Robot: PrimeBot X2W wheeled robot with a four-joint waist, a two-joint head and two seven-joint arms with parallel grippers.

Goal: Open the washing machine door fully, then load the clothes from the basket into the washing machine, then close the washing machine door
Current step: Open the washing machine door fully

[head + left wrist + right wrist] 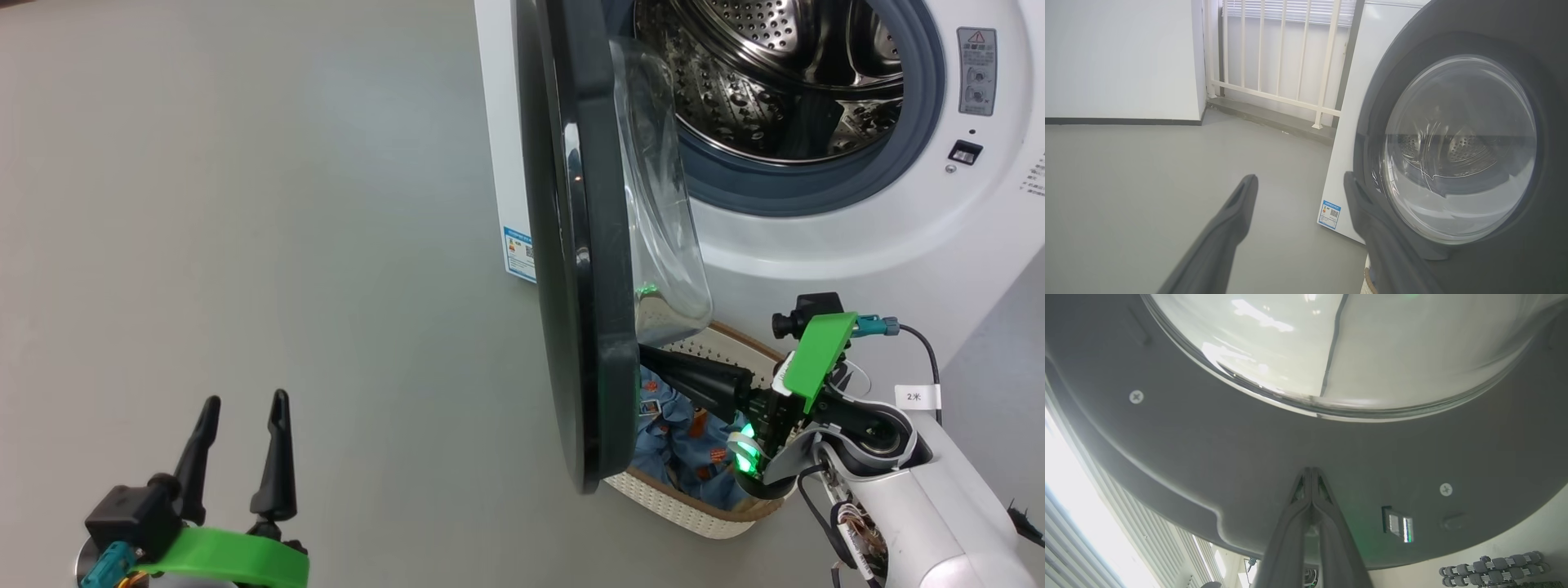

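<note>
The right fingers [1311,473] are pressed together with nothing between them, tips set against the dark inner face of the washing machine door [584,245], low on its ring just under the glass bowl. From those tips the door stands directly to the left, edge-on in the head view, its long axis running from near to far, swung roughly square to the washing machine [857,237]. Pushing it further left looks like the move in hand, and the right arm is plainly the nearer one. The left fingers [241,433] are spread wide and empty over bare grey floor [245,204], well apart on the door's outer side. Beneath the right arm sits the basket [694,510], the clothes [678,433] in it, tight against the door's lower edge. Beyond the open drum's side, a white railing [1274,61] and a plain wall close the room.
</note>
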